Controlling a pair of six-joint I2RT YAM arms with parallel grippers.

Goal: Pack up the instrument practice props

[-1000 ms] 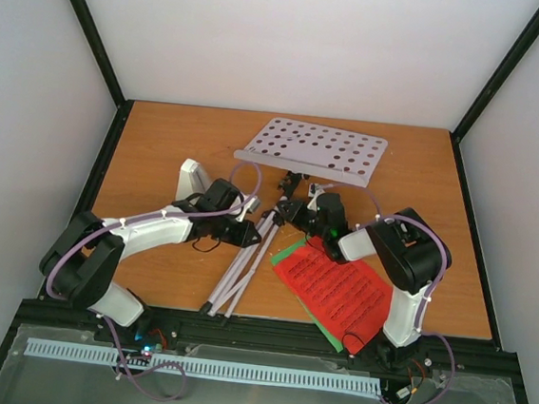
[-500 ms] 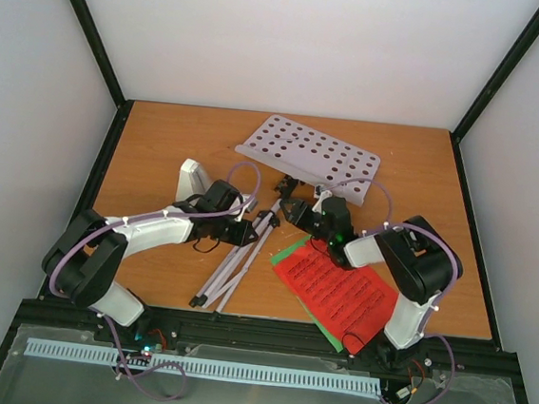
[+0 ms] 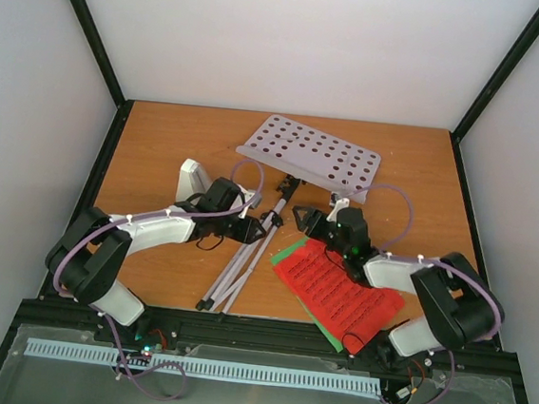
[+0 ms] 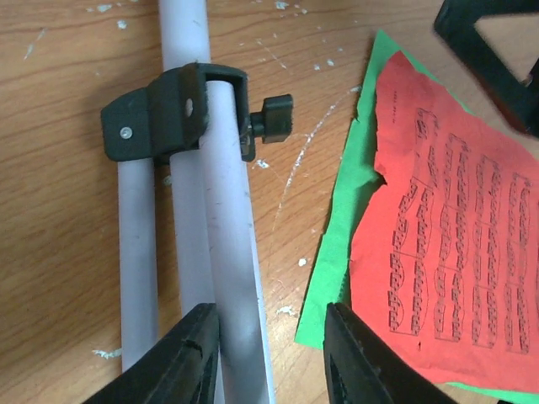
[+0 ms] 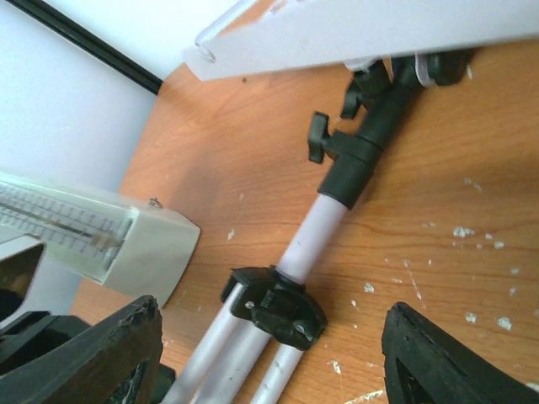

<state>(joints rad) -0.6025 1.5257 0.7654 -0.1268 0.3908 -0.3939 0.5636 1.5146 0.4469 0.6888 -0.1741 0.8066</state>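
Observation:
The white perforated music stand tray [image 3: 314, 155] lies at the back of the table, with its folded silver tripod legs [image 3: 245, 257] running toward the near edge. My left gripper [image 3: 264, 228] is open. In the left wrist view [image 4: 274, 358] one tripod leg [image 4: 226, 278] lies between its jaws, against the left finger. My right gripper [image 3: 309, 220] is wide open just right of the tripod and holds nothing [image 5: 274, 358]; the black tripod hub [image 5: 278, 307] lies ahead between its fingers. The red page [image 3: 345, 290] lies on the green page [image 3: 288, 254]. The white metronome [image 3: 192, 176] stands left of the left gripper.
The orange table ends at black rails [image 3: 111, 158] on both sides and along the near edge. White walls close in the back and sides. The red and green pages [image 4: 438, 227] lie right beside the left gripper's right finger. The metronome [image 5: 101, 236] shows left of the right gripper.
The right arm has swung its elbow down and to the right, drawing the gripper slightly back. The stand has rotated a little, with its tray turning. The left gripper has stayed at the tripod legs.

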